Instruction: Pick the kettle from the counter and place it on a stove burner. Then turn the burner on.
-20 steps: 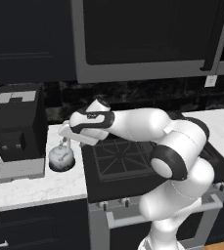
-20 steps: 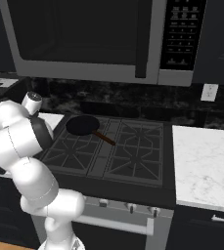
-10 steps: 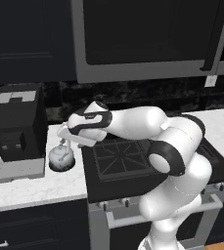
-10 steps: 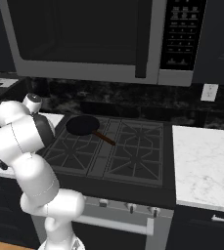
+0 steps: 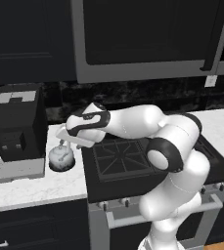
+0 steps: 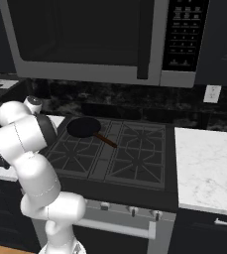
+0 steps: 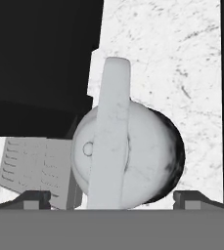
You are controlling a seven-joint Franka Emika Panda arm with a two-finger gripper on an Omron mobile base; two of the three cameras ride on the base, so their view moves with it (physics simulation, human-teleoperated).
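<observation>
The small silvery-white kettle (image 5: 60,157) sits on the white marble counter (image 5: 35,188), between the coffee machine and the stove. My gripper (image 5: 66,142) hangs just above it, open. In the hand view the kettle (image 7: 143,156) is close and centred. Its arched handle (image 7: 111,127) runs up the middle, with one dark fingertip (image 7: 35,197) to its left and the other to its right, both apart from it. The nearest stove burner (image 5: 121,157) is a black grate just right of the kettle. More burner grates (image 6: 135,161) show in the right base view.
A big black coffee machine (image 5: 15,129) stands on a grey tray right beside the kettle. A round black pan (image 6: 84,126) with a brown handle rests on the back left burner. The microwave hangs overhead. More marble counter (image 6: 209,168) lies right of the stove.
The hand stays over the kettle with its jaws open. The arm and hand have shifted slightly.
</observation>
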